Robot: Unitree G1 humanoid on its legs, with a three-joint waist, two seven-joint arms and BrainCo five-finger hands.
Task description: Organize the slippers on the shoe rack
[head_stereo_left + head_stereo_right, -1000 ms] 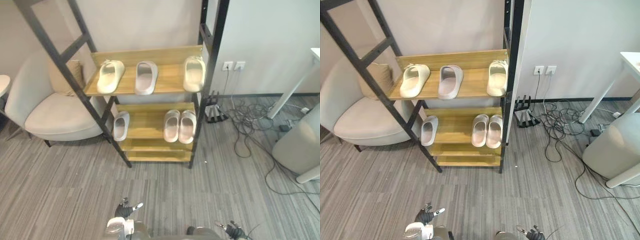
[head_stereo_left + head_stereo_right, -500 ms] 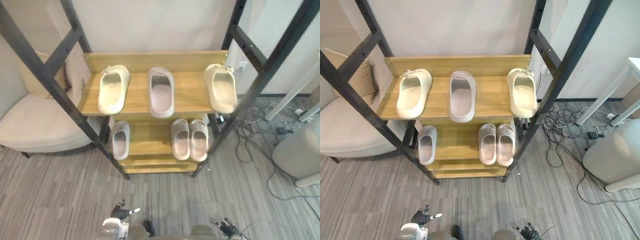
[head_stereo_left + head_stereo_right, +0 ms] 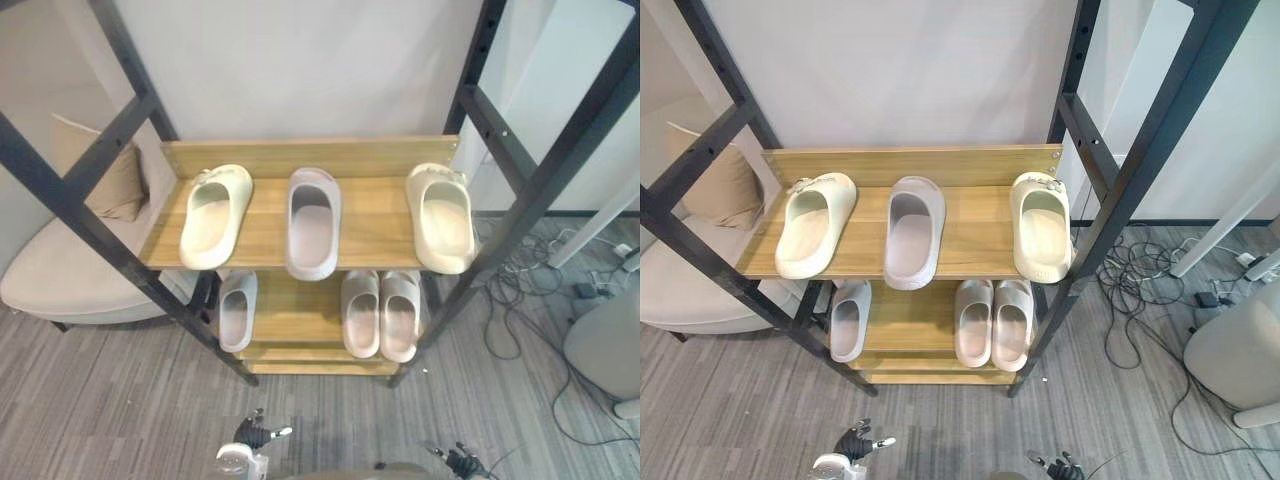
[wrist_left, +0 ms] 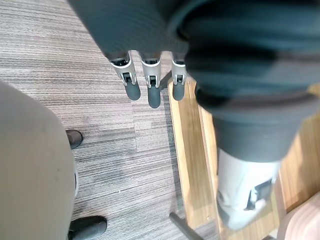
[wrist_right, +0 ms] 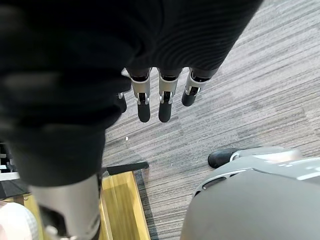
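- Rack point(image 3: 310, 155): black frame and wooden shelves, set against the wall.
- Top shelf point(image 3: 375, 215): holds three slippers lying front to back, none touching another.
  - The left cream slipper point(image 3: 215, 216) is near the left edge.
  - The grey slipper point(image 3: 312, 222) is in the middle.
  - The right cream slipper point(image 3: 441, 218) is at the right edge, beside the post.
- Lower shelf point(image 3: 295, 315): the single slipper point(image 3: 236, 310) lies at the left. The pair point(image 3: 380, 314) lies side by side at the right, touching.
- Left hand point(image 3: 255, 436): low over the floor point(image 3: 120, 400) in front of the rack. Its fingers point(image 4: 148, 90) are straight and side by side, holding nothing.
- Right hand point(image 3: 460, 463): also low over the floor. Its fingers point(image 5: 165, 102) are straight, side by side and empty.
- Surroundings: an armchair point(image 3: 60, 285) with a cushion point(image 3: 112, 182) stands left of the rack. Cables point(image 3: 530, 300) lie on the floor to its right.
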